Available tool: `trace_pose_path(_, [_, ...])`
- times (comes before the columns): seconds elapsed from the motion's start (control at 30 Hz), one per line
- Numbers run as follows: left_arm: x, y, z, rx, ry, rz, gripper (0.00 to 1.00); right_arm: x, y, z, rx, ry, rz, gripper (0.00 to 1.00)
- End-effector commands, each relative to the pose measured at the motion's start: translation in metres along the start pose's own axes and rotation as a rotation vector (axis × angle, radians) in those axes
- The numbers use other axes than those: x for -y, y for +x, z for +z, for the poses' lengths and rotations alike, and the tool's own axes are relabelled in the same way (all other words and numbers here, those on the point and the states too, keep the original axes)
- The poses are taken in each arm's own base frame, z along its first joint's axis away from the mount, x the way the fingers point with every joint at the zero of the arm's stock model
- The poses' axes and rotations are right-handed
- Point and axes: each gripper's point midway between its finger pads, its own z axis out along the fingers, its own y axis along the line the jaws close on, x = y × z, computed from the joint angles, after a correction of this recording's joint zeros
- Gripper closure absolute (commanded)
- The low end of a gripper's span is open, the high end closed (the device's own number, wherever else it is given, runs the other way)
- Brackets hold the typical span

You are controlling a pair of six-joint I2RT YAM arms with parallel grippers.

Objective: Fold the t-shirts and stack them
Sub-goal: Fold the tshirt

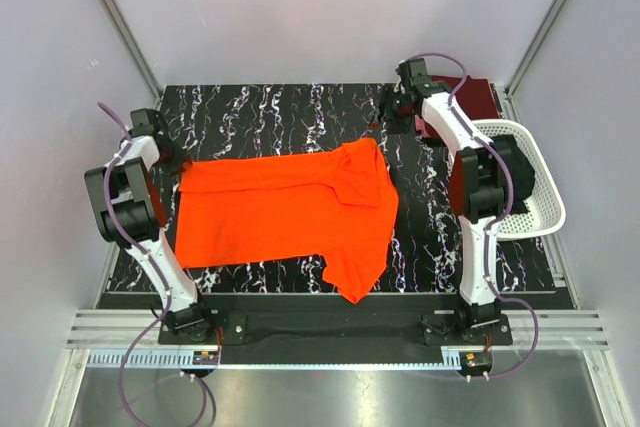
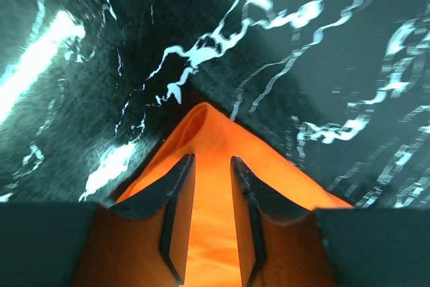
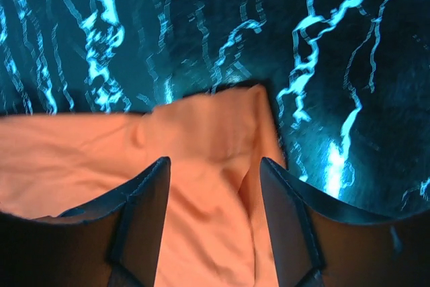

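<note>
**Take both far corners before folding the orange shirt**

The bright orange cloth t-shirt (image 1: pixel 280 212) lies spread across the middle of the black marbled table (image 1: pixel 250 112), with one sleeve trailing toward the near edge. The left gripper (image 2: pixel 211 160) sits over the shirt's left far corner. Its fingers are narrowly apart with cloth between them, and I cannot tell whether they are pinching it. The right gripper (image 3: pixel 215 166) stands wide apart above the right far corner, holding nothing.

The fold should go best if each claw bites well into the fabric rather than just the hem. Both should lift evenly and carry that edge toward the near one together, keeping the cloth taut.
</note>
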Motion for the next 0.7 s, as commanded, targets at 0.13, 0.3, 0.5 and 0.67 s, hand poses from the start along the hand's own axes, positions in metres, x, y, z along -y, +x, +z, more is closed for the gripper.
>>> trace_pose_path(0.13, [0.005,-0.006,0.017,-0.033,0.012,-0.024,0.71,0.009,-0.005,0.020,-0.067,-0.082,0.196,0.48])
trace_pose_path(0.3, [0.002,0.004,0.025,-0.074,-0.002,-0.052,0.75,0.003,0.004,0.034,-0.102,-0.146,0.277,0.53])
trace_pose_path(0.5, [-0.005,0.012,0.028,-0.100,-0.029,-0.059,0.76,0.002,0.012,0.048,-0.136,-0.181,0.322,0.50])
trace_pose_path(0.67, [-0.008,0.014,0.027,-0.109,-0.051,-0.071,0.76,0.008,0.018,0.054,-0.150,-0.164,0.332,0.48])
